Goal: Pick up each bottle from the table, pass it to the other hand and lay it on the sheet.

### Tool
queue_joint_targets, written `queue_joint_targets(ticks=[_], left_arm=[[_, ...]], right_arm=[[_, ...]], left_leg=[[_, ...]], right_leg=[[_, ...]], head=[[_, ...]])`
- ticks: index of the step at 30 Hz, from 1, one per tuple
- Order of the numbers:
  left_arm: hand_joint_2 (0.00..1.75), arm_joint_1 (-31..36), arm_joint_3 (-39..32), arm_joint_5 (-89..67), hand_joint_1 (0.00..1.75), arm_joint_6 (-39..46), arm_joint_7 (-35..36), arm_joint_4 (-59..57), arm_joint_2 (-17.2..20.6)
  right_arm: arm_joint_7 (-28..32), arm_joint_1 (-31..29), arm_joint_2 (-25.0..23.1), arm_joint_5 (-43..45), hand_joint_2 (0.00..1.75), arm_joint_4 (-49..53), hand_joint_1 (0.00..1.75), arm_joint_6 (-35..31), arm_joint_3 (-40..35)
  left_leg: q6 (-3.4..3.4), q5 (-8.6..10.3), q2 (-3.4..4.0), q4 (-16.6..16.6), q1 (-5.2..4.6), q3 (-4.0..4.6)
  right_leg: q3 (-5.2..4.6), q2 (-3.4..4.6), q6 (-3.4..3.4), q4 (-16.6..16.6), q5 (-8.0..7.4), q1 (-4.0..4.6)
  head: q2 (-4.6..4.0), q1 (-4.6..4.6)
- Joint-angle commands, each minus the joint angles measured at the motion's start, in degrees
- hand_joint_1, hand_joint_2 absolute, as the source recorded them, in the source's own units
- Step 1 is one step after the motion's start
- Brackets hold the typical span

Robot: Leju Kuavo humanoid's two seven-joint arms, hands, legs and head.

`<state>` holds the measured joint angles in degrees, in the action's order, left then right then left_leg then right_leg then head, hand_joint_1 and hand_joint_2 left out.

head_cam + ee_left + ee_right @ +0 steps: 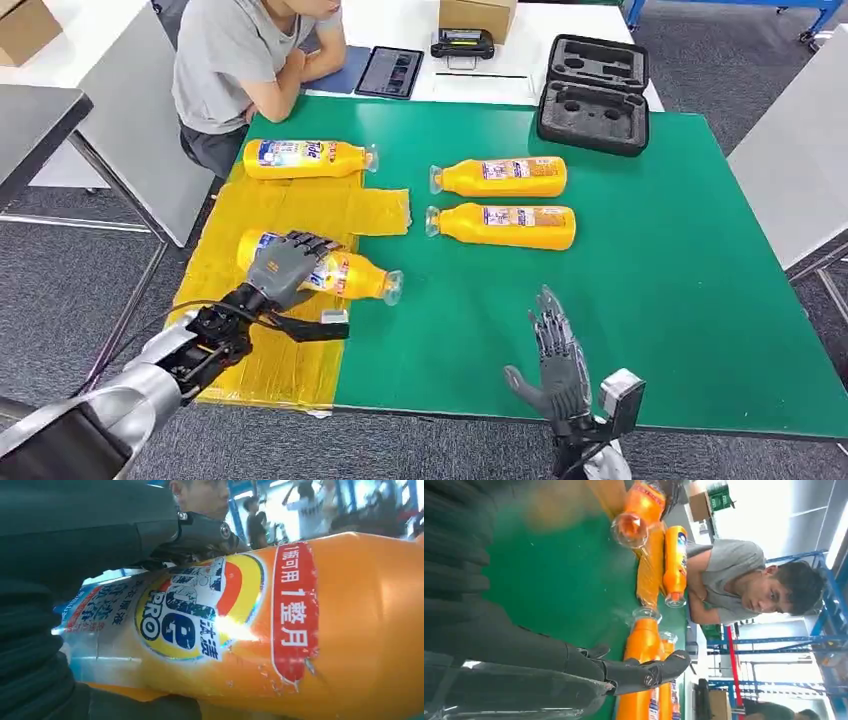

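- Head view: the left hand lies over the near bottle, fingers wrapped across its labelled body; this bottle lies on its side on the sheet, cap end reaching past the sheet's right edge onto the green table.
- Left wrist view: the dark fingers curve over the top of the same orange bottle and the thumb sits below it, so the hand grips it; whether the bottle rests on the sheet or is just clear of it cannot be told.
- A far bottle lies on its side along the sheet's far edge, cap pointing right, just in front of a seated person.
- Two more bottles lie side by side on the table, just to the right of the sheet: the farther one and the nearer one, caps pointing towards the sheet.
- The right hand stands upright over the table's near edge, right of the sheet, fingers spread and holding nothing.
- A black case sits on the table's far edge, beyond the two bottles.
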<state>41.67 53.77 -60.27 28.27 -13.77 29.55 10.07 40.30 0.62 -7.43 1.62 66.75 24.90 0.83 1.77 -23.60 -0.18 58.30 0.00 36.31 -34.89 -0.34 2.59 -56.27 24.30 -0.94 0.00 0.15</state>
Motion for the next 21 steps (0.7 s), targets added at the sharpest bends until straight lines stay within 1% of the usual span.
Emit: queue_joint_targets(ticks=[1,4,6,7,8,9,10,11,12,14,15,16,17,18,19,21], left_arm=[[1.75,6.54,2.26,-3.25,1.75,-9.07,1.49,-6.77,1.19],[1.75,6.9,0.43,-1.87,1.75,-11.96,-0.52,-6.51,1.04],[1.75,8.24,0.31,-1.83,1.75,-14.3,-0.89,-7.18,0.26],[1.75,8.75,-0.25,-1.38,1.75,-16.47,-0.93,-7.87,-0.43],[1.75,8.75,-0.25,-1.38,1.75,-16.47,-0.93,-7.87,-0.43],[1.75,8.44,-1.34,-0.21,1.75,-18.21,-2.25,-7.79,-0.44],[1.75,8.11,-2.25,0.72,1.75,-19.2,-3.26,-7.68,-0.26],[1.75,8.11,-2.25,0.72,1.75,-19.2,-3.26,-7.68,-0.26],[1.75,8.11,-2.25,0.72,1.75,-19.2,-3.26,-7.68,-0.26],[1.75,8.11,-2.25,0.72,1.75,-19.2,-3.26,-7.68,-0.26],[1.75,7.85,-2.62,1.21,1.75,-19.26,-4.17,-7.5,0.02],[1.75,7.33,-3.87,2.67,1.75,-19.74,-5.54,-7.11,0.16],[1.75,6.95,-4.4,3.31,1.75,-20.04,-6.31,-6.78,0.27],[1.75,6.74,-4.71,3.67,1.75,-20.37,-6.78,-6.51,0.43],[1.75,6.65,-4.87,3.85,1.75,-20.46,-7.05,-6.34,0.49],[1.75,6.65,-4.87,3.85,1.75,-20.46,-7.05,-6.34,0.49]], right_arm=[[-0.3,-0.33,-1.73,0.71,1.75,-4.56,0.0,-0.79,-0.48],[-0.3,-0.12,-1.9,0.64,1.75,-4.45,0.0,-0.89,-0.4],[-0.3,-0.69,-2.03,0.55,1.75,-5.01,0.0,-1.19,-0.41],[-0.3,-1.4,-2.05,0.47,1.75,-5.69,0.0,-1.42,-0.46],[-0.3,-1.4,-2.05,0.47,1.75,-5.69,0.0,-1.42,-0.46],[-0.3,-1.52,-1.94,0.39,1.75,-5.83,0.0,-1.51,-0.42],[-0.3,-1.42,-1.83,0.53,1.75,-5.73,0.0,-1.56,-0.21],[-0.3,-1.42,-1.83,0.53,1.75,-5.73,0.0,-1.56,-0.21],[-0.3,-1.42,-1.83,0.53,1.75,-5.73,0.0,-1.56,-0.21],[-0.3,-1.42,-1.83,0.53,1.75,-5.73,0.0,-1.56,-0.21],[-0.3,-1.13,-1.68,0.67,1.75,-5.47,0.0,-1.38,-0.05],[-0.3,-0.88,-1.72,0.85,1.75,-5.45,0.0,-1.11,0.23],[-0.3,-0.73,-1.76,1.01,1.75,-5.35,0.0,-0.96,0.52],[-0.3,-0.69,-1.78,0.87,1.75,-5.22,0.0,-0.94,0.63],[-0.3,-0.66,-1.79,0.75,1.75,-5.09,0.0,-1.03,0.73],[-0.3,-0.66,-1.79,0.75,1.75,-5.09,0.0,-1.03,0.73]], left_leg=[[-0.1,-0.11,0.09,0.0,0.1,-0.25],[-0.09,-0.07,-0.02,0.04,0.1,-0.12],[-0.1,-0.12,-0.01,0.03,0.1,-0.24],[-0.07,-0.08,0.05,0.03,0.1,-0.15],[-0.1,-0.15,0.06,0.07,0.1,-0.27],[-0.08,-0.09,0.03,0.03,0.09,-0.17],[-0.09,-0.12,0.06,0.02,0.1,-0.28],[-0.13,-0.19,0.08,0.03,0.12,-0.44],[-0.06,-0.05,0.04,0.0,0.05,-0.15],[-0.09,-0.09,0.07,-0.01,0.07,-0.24],[-0.06,-0.05,0.04,-0.01,0.05,-0.15],[-0.1,-0.14,0.04,0.01,0.09,-0.33],[-0.08,-0.1,0.05,0.0,0.08,-0.25],[-0.05,-0.05,0.05,-0.03,0.03,-0.15],[-0.09,-0.14,0.08,-0.01,0.07,-0.33],[-0.07,-0.09,0.06,-0.01,0.05,-0.22]], right_leg=[[0.26,0.09,-0.12,0.04,0.06,0.11],[0.15,-0.01,-0.1,0.02,0.06,0.11],[0.27,0.0,-0.12,0.02,0.09,0.11],[0.17,0.05,-0.09,0.02,0.04,0.1],[0.29,0.07,-0.12,-0.02,0.11,0.11],[0.19,0.05,-0.09,0.02,0.05,0.1],[0.29,0.07,-0.11,0.04,0.07,0.11],[0.44,0.1,-0.15,0.04,0.13,0.13],[0.14,0.06,-0.07,0.02,0.03,0.06],[0.23,0.09,-0.1,0.04,0.05,0.08],[0.14,0.05,-0.07,0.03,0.03,0.06],[0.32,0.06,-0.12,0.03,0.1,0.1],[0.24,0.07,-0.09,0.04,0.07,0.09],[0.13,0.07,-0.06,0.03,0.03,0.03],[0.32,0.1,-0.11,0.03,0.1,0.08],[0.21,0.08,-0.08,0.03,0.05,0.06]], head=[[0.0,-0.02],[0.0,-0.02],[0.0,-0.02],[0.0,-0.04],[0.0,-0.04],[0.0,0.0],[0.0,-0.04],[0.0,-0.02],[0.0,-0.04],[0.0,-0.02],[0.0,-0.02],[0.0,-0.02],[0.0,-0.02],[0.0,-0.02],[0.0,-0.02],[0.0,-0.02]])
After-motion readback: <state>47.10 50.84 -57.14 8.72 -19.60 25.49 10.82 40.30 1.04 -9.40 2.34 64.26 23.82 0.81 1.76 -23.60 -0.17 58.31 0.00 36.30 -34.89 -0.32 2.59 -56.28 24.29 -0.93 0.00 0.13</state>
